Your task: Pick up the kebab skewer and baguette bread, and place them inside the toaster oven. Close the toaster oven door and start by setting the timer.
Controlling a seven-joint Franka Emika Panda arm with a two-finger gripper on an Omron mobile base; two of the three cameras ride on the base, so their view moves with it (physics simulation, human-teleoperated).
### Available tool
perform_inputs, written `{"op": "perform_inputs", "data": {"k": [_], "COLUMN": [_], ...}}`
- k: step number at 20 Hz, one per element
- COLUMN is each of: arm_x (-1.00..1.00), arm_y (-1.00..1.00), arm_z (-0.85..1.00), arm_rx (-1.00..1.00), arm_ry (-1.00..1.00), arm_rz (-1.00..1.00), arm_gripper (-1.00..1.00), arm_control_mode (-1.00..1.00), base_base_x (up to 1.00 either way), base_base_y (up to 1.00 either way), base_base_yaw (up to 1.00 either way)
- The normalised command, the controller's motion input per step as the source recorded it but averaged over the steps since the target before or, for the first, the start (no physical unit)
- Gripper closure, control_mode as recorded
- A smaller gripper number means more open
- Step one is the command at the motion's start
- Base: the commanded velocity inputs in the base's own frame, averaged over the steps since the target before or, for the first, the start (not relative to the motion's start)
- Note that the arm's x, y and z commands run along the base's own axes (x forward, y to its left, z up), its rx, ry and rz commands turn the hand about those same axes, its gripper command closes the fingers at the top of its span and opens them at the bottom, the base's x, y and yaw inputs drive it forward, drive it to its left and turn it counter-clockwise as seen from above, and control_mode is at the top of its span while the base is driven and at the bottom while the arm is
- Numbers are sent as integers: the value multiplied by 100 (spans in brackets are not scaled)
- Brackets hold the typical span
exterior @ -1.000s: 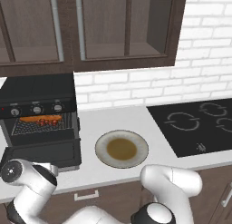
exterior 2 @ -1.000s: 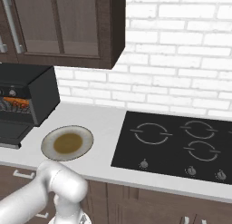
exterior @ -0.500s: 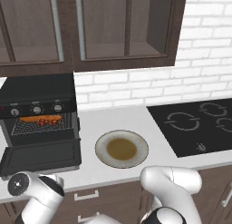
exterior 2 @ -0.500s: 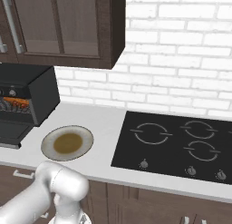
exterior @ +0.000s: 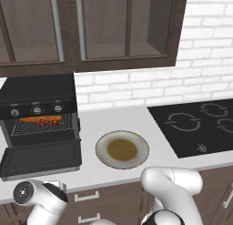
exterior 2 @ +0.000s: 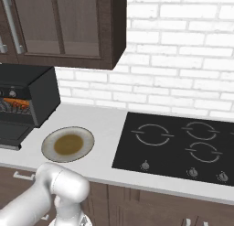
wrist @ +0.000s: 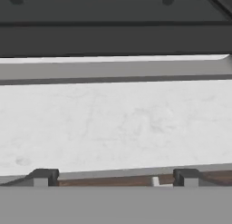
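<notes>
1. Two food items already lie inside the toaster oven (exterior: 41, 115), which stands at the left end of the counter (exterior: 118, 121) under the wall cupboards (exterior: 91, 28); its cavity is open to the front.
2. The toaster oven door (exterior: 42, 158) hangs dropped down, nearly flat, its free edge towards the robot. Its long axis runs left to right along the counter front.
3. The plate (exterior: 122, 149) sits bare just right of the door; the stovetop (exterior: 200, 128) lies well apart, further right.
4. The baguette bread (exterior: 32, 120) lies across the wire rack, long axis left to right. The kebab skewer (exterior: 51, 122) lies just beside it on the same rack, towards its right end.
5. The gripper (wrist: 113, 177) looks low across the counter front edge, fingertips (wrist: 43, 177) spread to their full width and holding nothing. In the hand view the door's edge (wrist: 113, 69) spans the frame above and beyond the fingertips.
6. Judgement: loading appears done; closing the door is next. The door lies ahead of and slightly above the gripper, so the move calls for getting under the free edge and lifting it up and away.
</notes>
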Motion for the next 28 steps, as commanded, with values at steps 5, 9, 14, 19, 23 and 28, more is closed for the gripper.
{"op": "perform_inputs", "data": {"k": [5,9,14,19,23,28], "arm_x": [32,41,33,13,13,10], "arm_y": [0,0,0,2,2,0], "arm_z": [0,0,-11,-24,-22,-10], "arm_rx": [0,0,-2,-3,-2,0], "arm_ry": [-6,-3,0,0,0,0], "arm_rz": [0,0,-1,0,0,0], "arm_gripper": [-100,-100,-100,-100,-100,-100], "arm_control_mode": [-100,-100,-100,-100,-100,-100], "base_base_x": [0,0,0,0,0,0], "base_base_y": [0,0,0,0,0,0], "base_base_yaw": [0,0,0,0,0,0]}}
